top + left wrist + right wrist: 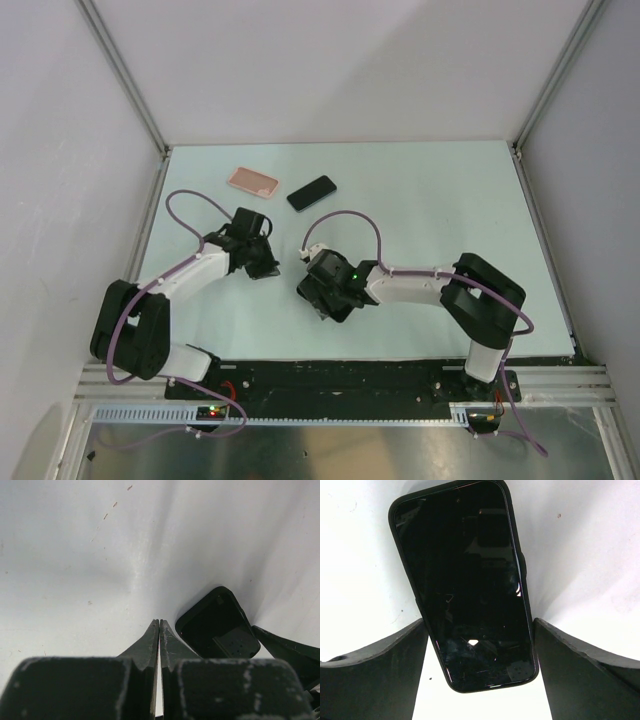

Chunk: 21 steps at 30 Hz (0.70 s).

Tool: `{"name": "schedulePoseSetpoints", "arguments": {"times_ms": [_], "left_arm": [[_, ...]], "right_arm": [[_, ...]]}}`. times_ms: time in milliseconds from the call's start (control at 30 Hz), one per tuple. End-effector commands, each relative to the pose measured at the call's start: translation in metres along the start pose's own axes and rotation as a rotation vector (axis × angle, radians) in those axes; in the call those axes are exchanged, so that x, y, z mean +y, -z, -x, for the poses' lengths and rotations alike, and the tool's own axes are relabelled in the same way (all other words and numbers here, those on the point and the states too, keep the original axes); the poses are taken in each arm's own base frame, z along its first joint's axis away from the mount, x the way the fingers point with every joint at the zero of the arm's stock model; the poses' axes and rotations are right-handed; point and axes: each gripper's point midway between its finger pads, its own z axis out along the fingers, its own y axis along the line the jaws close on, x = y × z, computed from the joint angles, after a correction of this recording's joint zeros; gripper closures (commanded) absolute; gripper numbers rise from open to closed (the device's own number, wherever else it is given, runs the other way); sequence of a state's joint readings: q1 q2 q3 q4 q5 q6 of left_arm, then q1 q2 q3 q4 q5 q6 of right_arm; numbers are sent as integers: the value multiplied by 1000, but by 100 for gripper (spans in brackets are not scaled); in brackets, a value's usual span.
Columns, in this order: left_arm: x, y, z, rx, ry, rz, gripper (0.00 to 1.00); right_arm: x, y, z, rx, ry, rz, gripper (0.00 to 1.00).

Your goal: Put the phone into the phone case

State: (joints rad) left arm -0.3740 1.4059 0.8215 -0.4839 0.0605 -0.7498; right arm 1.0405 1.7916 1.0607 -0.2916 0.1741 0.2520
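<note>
The salmon-pink phone case [252, 181] lies flat at the back left of the table. A black phone [311, 193] lies just right of it. A second black phone-shaped slab [470, 585] lies screen-up between the fingers of my right gripper [481, 622], which is open and straddles the slab's near end, its fingers close to both long edges. In the top view, the right gripper [322, 298] hides this slab. My left gripper [159, 622] is shut and empty, just left of that slab [217, 625]. In the top view the left gripper [266, 266] sits well in front of the case.
White walls and metal posts enclose the pale table [440, 200] on three sides. A right gripper finger [290, 652] shows at the edge of the left wrist view. The two grippers are near each other at mid-table.
</note>
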Motion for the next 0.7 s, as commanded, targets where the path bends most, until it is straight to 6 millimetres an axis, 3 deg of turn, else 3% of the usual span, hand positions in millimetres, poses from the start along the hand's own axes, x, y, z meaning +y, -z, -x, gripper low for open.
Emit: {"name": "schedulePoseSetpoints", "arguments": {"times_ms": [0,100,167,233,367,667], "left_arm": [[-14,16,16,-52,-21,-55,95],[-13,16,17,-51,-20,-55,95],[-14,17,17,-54,-18,-56,95],[-14,17,18,-56,-17,-58,95],[-16,18,20,-56,-19,-64,95],[-27,18,25,-48,-18,-88,95]], "right_arm": [[-8,-5,-12,41,0,-54,19],[-15,-3,-7,33,-39,-61,33],[-27,0,0,22,-97,-70,50],[-43,5,8,2,-155,-93,60],[-86,17,25,-44,-308,-152,69],[-218,21,34,-68,-621,-368,72]]}}
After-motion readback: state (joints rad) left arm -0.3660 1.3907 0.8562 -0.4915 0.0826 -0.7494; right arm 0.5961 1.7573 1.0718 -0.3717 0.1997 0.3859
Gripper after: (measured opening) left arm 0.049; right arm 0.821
